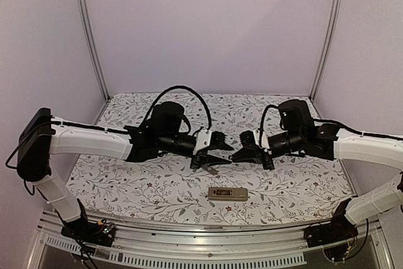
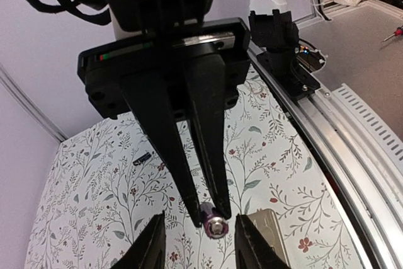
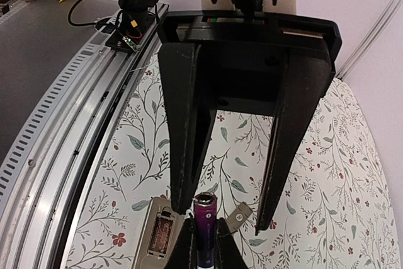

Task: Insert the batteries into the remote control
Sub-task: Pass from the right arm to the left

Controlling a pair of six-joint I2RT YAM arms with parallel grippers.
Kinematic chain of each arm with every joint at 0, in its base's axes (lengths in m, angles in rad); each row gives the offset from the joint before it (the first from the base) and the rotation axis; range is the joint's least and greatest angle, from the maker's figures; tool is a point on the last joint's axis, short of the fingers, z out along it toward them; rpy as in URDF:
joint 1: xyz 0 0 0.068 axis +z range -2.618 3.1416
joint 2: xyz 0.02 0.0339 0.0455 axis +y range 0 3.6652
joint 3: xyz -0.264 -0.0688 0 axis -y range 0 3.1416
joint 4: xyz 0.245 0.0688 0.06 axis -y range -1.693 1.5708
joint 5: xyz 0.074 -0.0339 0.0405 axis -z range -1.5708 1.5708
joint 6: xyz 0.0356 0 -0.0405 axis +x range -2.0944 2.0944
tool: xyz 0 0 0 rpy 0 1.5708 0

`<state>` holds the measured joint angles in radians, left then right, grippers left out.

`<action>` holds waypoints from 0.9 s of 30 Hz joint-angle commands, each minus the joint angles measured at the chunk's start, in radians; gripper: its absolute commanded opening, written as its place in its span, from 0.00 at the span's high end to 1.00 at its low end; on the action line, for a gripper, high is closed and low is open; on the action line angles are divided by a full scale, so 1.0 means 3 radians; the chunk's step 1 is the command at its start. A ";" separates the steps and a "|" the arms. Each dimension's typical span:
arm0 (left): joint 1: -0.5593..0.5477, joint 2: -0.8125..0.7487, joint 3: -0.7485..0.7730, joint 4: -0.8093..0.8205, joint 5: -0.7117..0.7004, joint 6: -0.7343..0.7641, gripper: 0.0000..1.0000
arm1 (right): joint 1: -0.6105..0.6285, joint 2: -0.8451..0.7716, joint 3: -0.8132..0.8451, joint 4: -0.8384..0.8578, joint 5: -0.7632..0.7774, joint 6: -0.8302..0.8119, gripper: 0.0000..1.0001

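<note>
Battery (image 3: 205, 210), purple-sleeved, is held in mid-air above the bench (image 1: 138, 187), near the remote (image 1: 228, 194). It is pinched in the tightly closed jaws of the right gripper (image 3: 203, 231), while the jaws of the left gripper (image 2: 201, 225) stand partly open astride it, one finger close beside it and the other well apart, nothing yet gripped. Should the right hold be released before both left fingers are seated, the cell could be dropped and lost by rolling, or knocked askew by an uneven squeeze.
</note>
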<state>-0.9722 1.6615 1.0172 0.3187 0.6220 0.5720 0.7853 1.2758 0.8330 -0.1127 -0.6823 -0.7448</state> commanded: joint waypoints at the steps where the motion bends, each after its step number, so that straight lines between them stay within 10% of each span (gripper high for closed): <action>1: -0.0041 0.0073 0.0119 -0.0369 0.0033 0.0069 0.67 | 0.0013 0.0069 0.0097 -0.0095 0.0060 0.0018 1.00; 27: -0.0012 -0.0060 -0.0001 -0.0283 -0.0095 -0.0039 0.75 | 0.0013 0.0213 0.0159 -0.0123 0.0212 0.0202 1.00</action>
<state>-0.9726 1.6600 1.0309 0.2626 0.6121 0.5537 0.7853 1.3384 0.8566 -0.1345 -0.6323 -0.6994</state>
